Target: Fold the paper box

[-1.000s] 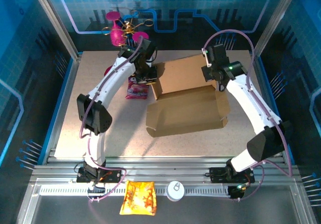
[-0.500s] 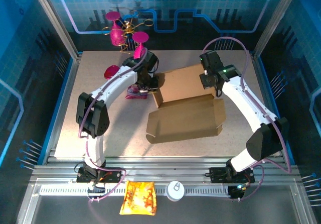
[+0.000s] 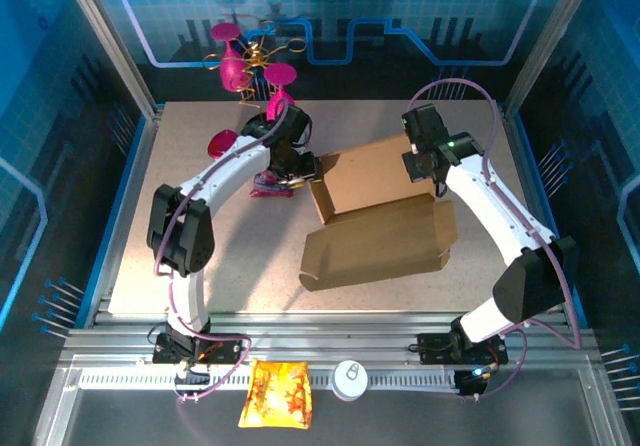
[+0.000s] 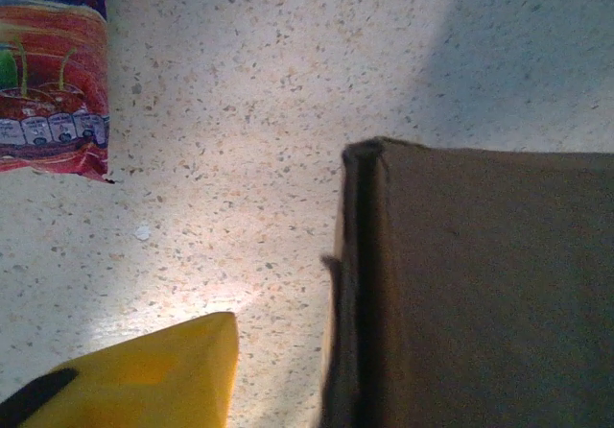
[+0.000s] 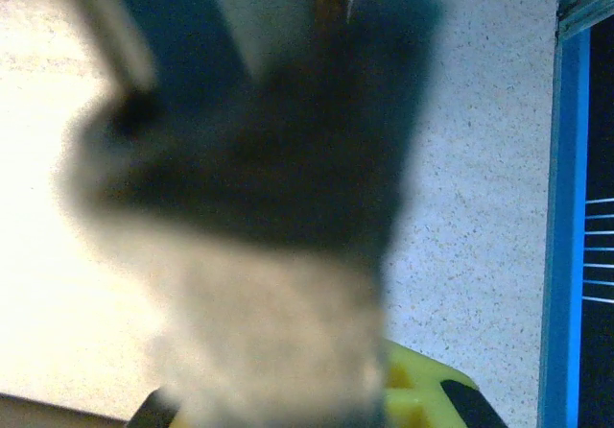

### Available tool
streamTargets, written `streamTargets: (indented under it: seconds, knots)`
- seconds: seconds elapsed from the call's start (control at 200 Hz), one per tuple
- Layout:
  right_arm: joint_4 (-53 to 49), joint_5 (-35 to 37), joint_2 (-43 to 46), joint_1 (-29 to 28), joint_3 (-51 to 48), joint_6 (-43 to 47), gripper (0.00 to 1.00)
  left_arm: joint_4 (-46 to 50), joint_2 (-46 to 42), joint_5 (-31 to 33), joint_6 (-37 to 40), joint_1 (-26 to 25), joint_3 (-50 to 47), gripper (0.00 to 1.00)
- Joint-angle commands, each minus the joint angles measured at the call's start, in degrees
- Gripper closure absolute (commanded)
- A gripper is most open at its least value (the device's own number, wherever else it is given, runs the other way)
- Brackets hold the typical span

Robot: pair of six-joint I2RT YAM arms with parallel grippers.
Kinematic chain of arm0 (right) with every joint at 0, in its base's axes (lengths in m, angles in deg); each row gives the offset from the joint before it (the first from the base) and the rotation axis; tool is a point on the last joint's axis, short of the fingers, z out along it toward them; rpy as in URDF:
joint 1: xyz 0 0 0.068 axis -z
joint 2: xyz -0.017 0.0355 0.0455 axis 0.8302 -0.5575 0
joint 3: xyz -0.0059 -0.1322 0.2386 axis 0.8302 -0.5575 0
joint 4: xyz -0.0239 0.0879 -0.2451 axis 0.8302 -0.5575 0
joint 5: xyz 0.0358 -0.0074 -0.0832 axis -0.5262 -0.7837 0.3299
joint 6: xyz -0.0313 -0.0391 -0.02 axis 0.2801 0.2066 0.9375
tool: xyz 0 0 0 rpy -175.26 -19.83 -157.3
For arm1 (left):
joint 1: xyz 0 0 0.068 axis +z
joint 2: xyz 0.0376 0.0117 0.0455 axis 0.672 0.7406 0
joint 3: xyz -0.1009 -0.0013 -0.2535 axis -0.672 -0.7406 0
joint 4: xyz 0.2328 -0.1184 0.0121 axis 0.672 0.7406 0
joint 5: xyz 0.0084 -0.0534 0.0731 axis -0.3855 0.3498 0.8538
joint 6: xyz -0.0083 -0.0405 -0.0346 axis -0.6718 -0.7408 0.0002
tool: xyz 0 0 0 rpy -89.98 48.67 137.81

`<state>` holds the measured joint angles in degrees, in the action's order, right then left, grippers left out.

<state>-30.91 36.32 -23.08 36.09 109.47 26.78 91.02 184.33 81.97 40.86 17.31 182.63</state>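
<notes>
The paper box [image 3: 375, 238] lies in the middle of the table, brown and half flat, with a back panel raised and a long front panel spread toward me. My left gripper [image 3: 297, 174] hangs at its left wall. In the left wrist view one yellow finger [image 4: 163, 370] stands apart from the box [image 4: 489, 284] edge, with bare table between them; the other finger is hidden. My right gripper [image 3: 428, 171] is at the box's back right corner. A blurred piece of the cardboard flap [image 5: 269, 332] covers its jaws beside a yellow finger [image 5: 432, 399].
A pink snack packet [image 3: 270, 181] lies just left of the box, under the left arm, and shows as the packet [image 4: 48, 73] in the left wrist view. A pink toy [image 3: 245, 61] stands at the back. A yellow packet [image 3: 277, 393] and white disc [image 3: 350, 378] sit on the front rail.
The left gripper has opened and let go of the box's left wall. The box has slid a little toward me and to the right with the right gripper.
</notes>
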Motion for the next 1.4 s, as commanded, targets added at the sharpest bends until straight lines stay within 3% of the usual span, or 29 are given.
streamTargets:
  seconds: [0.0,0.2,0.55,0.795,0.911,1.216,1.301,1.396]
  knots:
    - [-0.04,-0.69,1.49,1.26,-1.05,0.69,1.0,-0.7,-4.91,-4.23,-2.32,0.12,-0.72,0.48]
    - [0.51,-1.71,1.02,2.6,-2.0,0.49,1.0,0.7,-7.18,-6.89,-3.5,0.13,-1.63,0.39]
    - [-1.33,-7.25,0.5,9.62,-4.22,-8.08,1.0,6.89,-10.42,-2.79,-6.44,0.21,2.38,0.47]
    - [-1.07,-15.64,1.19,18.37,-9.18,-24.39,1.0,5.85,-18.36,0.57,-24.18,-1.03,-0.22,0.51]
    - [0.84,-18.79,1.68,20.67,-11.66,-30.19,1.0,12.0,-19.46,5.75,-30.28,-3.28,2.55,0.5]
    - [4.53,-19.07,1.6,18.4,-16.77,-42.7,1.0,23.66,-11.44,5.91,-45.21,-11.38,13.45,0.42]
    - [6.57,-18.4,2.16,17.77,-18.82,-45.53,1.0,30.06,-7.99,6.68,-49.18,-12.93,17.8,0.42]
    - [8.12,-17.63,1.89,16.55,-19.68,-47.15,1.0,29.68,-6.54,7.23,-51.16,-13.65,18.94,0.43]
